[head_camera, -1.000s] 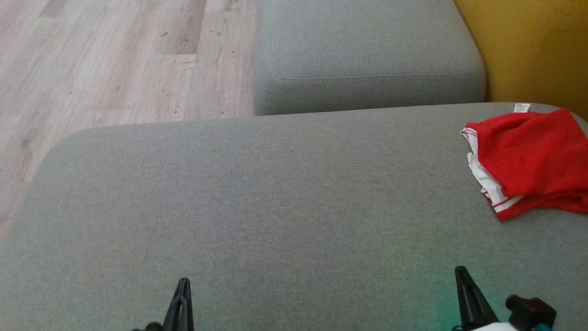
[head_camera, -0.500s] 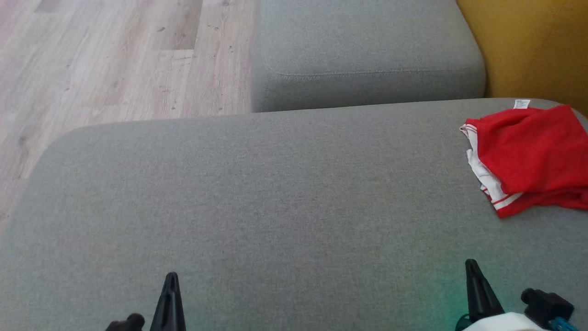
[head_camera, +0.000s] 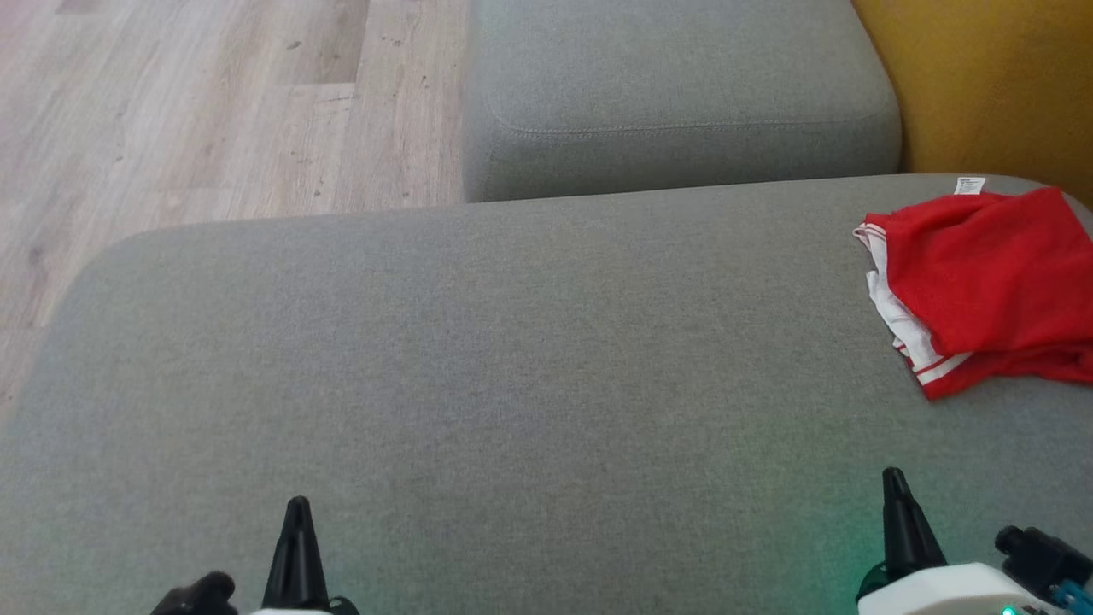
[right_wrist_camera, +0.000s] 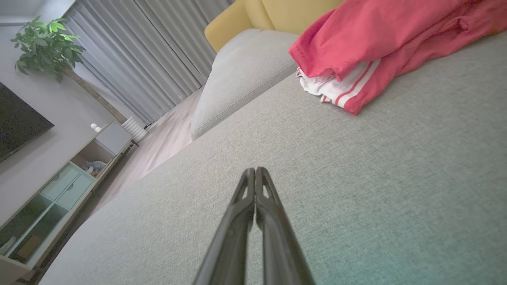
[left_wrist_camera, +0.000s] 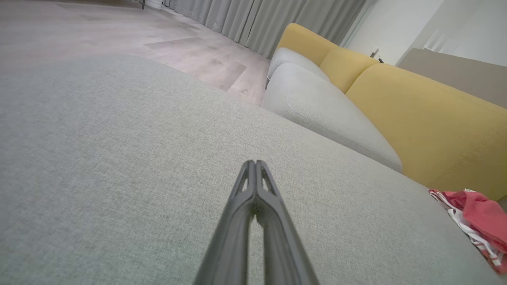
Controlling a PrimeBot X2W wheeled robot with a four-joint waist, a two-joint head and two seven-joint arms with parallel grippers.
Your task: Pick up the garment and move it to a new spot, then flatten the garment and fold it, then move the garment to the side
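Garment cut off by head view's right edge.

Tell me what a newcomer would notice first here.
The red garment with white stripes, at the far right of the grey cushion, catches the eye first. Behind it stands a yellow backrest; the left gripper and right gripper, both shut, show low in the head view.

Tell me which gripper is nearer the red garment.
Right. In the head view the right gripper sits below the red garment, apart from it; the left gripper is far off to its lower left.
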